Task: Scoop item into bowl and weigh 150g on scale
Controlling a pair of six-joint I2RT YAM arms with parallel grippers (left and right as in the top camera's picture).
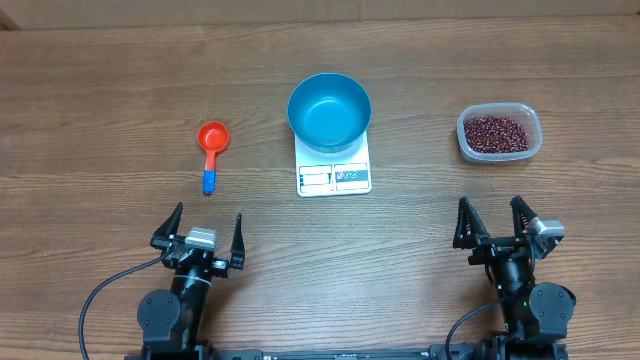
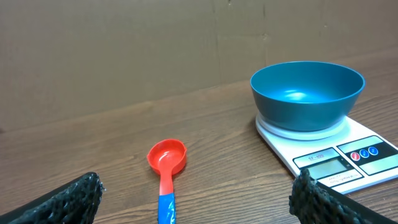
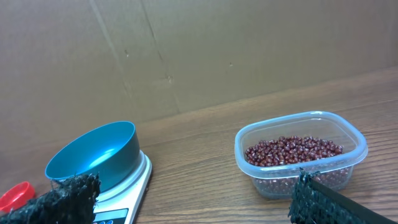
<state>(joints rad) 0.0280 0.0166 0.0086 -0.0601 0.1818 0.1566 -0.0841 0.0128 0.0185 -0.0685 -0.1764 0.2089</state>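
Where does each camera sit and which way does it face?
Overhead: above the table, looking straight down; both arms at the bottom, left hand and right hand open.
Left wrist: on the left arm, facing forward at the scoop and the bowl on the scale; own fingers below.
Right wrist: facing forward at the tub of beans; own fingers below.
Shared: both wrist views show the bowl on scale.

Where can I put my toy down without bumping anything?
Bare wood lies between the red scoop and the scale, between the scale and the bean tub, and in front of the scale. The scale is full: the blue bowl sits on it.
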